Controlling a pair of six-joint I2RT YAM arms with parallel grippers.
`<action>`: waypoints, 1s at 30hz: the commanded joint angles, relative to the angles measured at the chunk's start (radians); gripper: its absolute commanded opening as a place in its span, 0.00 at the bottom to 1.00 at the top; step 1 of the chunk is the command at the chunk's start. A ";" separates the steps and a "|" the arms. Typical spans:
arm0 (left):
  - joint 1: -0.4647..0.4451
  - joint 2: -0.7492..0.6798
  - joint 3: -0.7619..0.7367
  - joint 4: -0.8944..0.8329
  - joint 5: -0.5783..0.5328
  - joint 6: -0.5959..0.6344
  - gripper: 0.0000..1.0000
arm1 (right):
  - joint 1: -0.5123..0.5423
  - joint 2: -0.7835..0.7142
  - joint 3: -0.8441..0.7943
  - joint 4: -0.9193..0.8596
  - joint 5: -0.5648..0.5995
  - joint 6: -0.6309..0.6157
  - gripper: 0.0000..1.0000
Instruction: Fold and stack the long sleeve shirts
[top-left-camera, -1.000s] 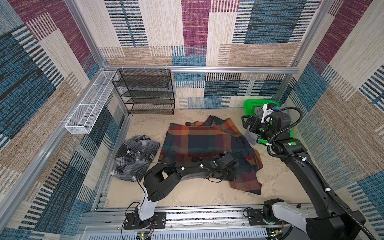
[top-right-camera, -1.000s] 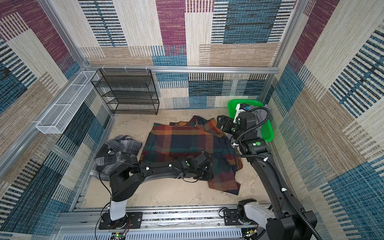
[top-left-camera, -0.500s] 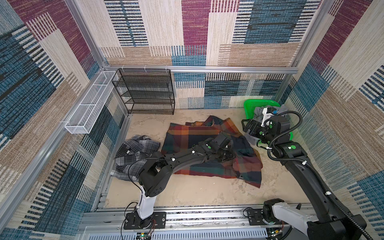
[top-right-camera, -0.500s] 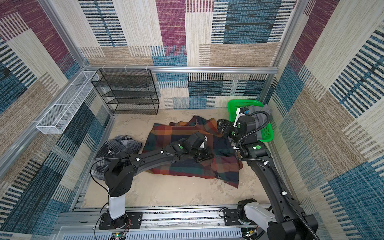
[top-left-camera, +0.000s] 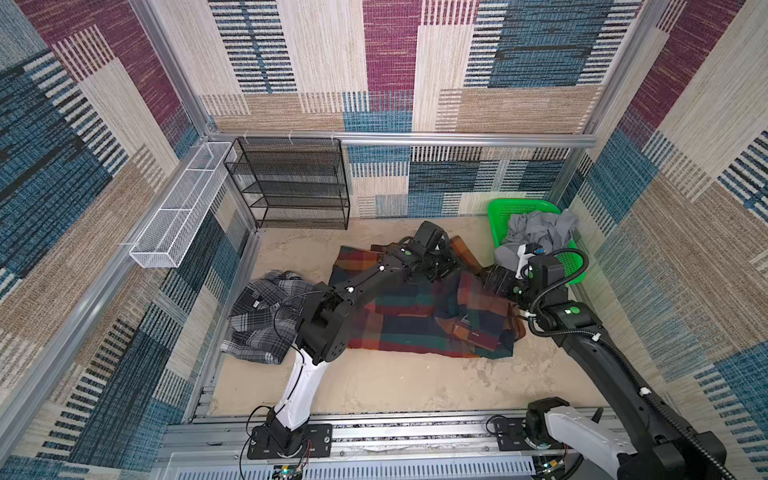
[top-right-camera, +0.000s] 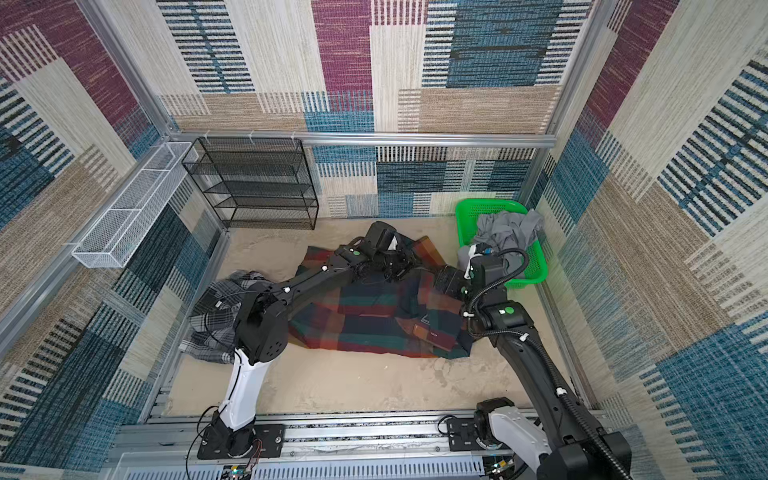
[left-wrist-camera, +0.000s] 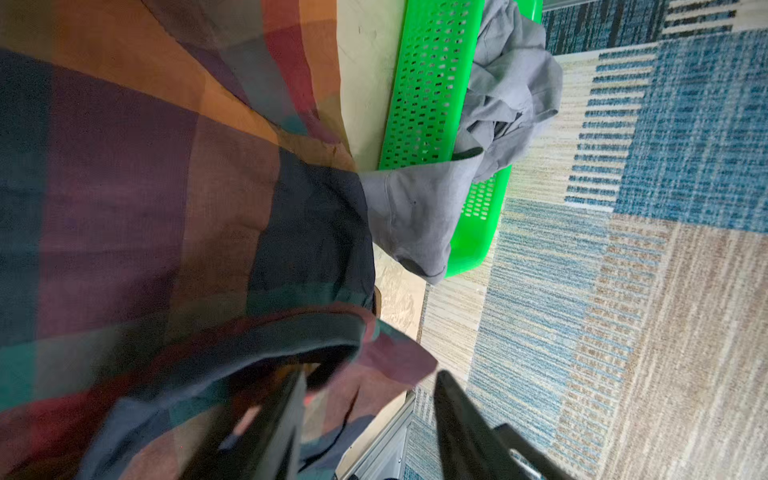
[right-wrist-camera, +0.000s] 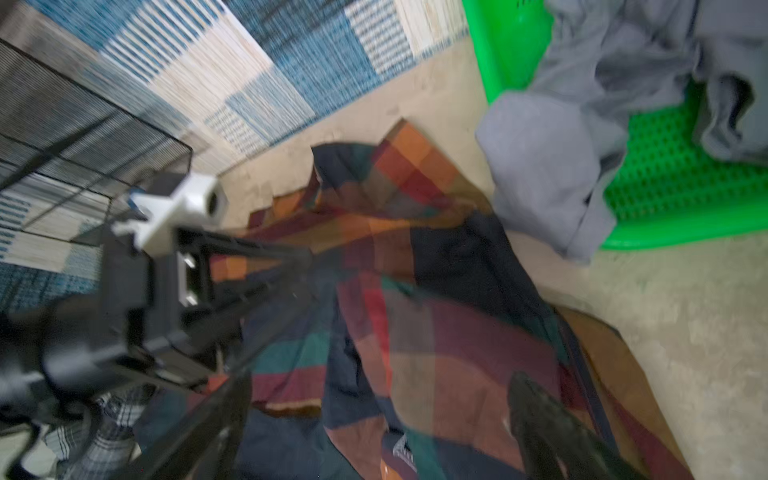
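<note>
The large plaid shirt (top-left-camera: 415, 320) (top-right-camera: 374, 316) lies in the middle of the sandy floor with its near part doubled over toward the back. My left gripper (top-left-camera: 446, 266) (top-right-camera: 401, 264) sits over the shirt's far right part. In the left wrist view this gripper (left-wrist-camera: 372, 376) is open, with a loose fold of the plaid cloth (left-wrist-camera: 166, 208) against one finger. My right gripper (top-left-camera: 492, 282) (top-right-camera: 444, 280) hovers open well above the shirt's right part (right-wrist-camera: 415, 332), and nothing lies between its jaws (right-wrist-camera: 382, 380). The smaller grey plaid shirt (top-left-camera: 262, 316) (top-right-camera: 216, 316) lies crumpled at the left.
A green basket (top-left-camera: 523, 205) (top-right-camera: 486, 205) with a grey garment (top-left-camera: 536, 232) spilling over its rim stands at the back right, close to both grippers. A black wire shelf (top-left-camera: 291, 183) stands against the back wall. A white mesh basket (top-left-camera: 178, 208) hangs on the left wall.
My left gripper carried the plaid shirt's near edge toward the back, folding the shirt over itself, then opened. My right gripper came down toward the shirt's right edge and stayed open.
</note>
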 joint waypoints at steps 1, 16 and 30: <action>0.028 0.001 0.056 -0.051 0.023 0.036 0.59 | 0.002 -0.009 -0.055 0.023 -0.069 0.037 0.95; 0.082 -0.412 -0.241 -0.270 -0.231 0.562 0.78 | 0.016 -0.068 -0.265 -0.083 -0.037 0.117 0.91; 0.119 -0.658 -0.483 -0.363 -0.389 0.670 0.99 | 0.055 0.034 -0.298 -0.006 -0.017 0.120 0.55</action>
